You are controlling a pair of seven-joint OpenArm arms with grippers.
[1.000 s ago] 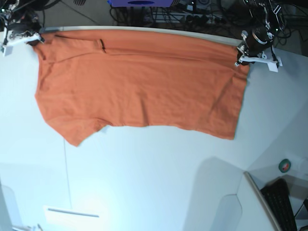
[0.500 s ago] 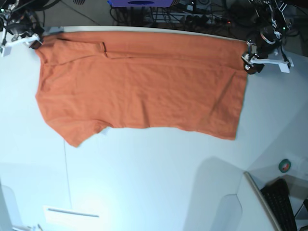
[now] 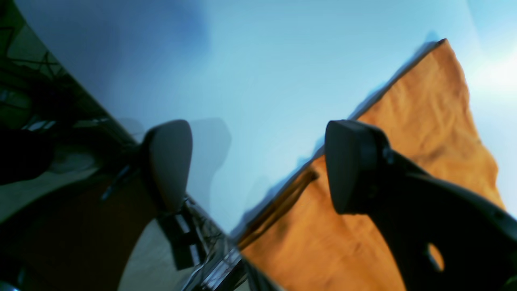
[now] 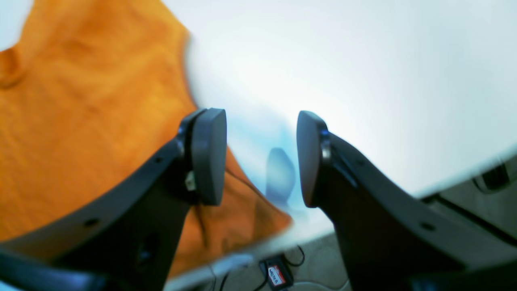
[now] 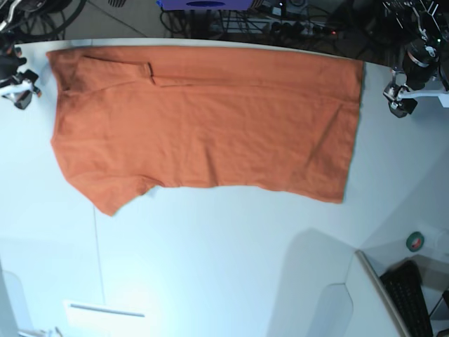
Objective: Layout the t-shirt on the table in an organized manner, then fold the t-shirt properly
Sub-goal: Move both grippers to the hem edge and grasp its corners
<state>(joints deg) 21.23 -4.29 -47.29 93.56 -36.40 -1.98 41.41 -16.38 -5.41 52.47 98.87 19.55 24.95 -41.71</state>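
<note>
Both tools spread, empty: left tool (image 5: 397, 100) at frame right, right tool (image 5: 17, 95) at frame left, each just off the t-shirt (image 5: 203, 119). Shirt lies flat across upper worktop (image 5: 210, 267). Likely light, limp cloth; pinch hem corners or shoulders.

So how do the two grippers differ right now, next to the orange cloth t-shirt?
The left gripper gapes wider than the right gripper. The left one hangs off the plain bright orange cloth t-shirt at its hem-side far corner; the right one hangs off the sleeve-side far corner. Both are open, hold nothing, and are clear of the cloth, over the smooth white table.
</note>
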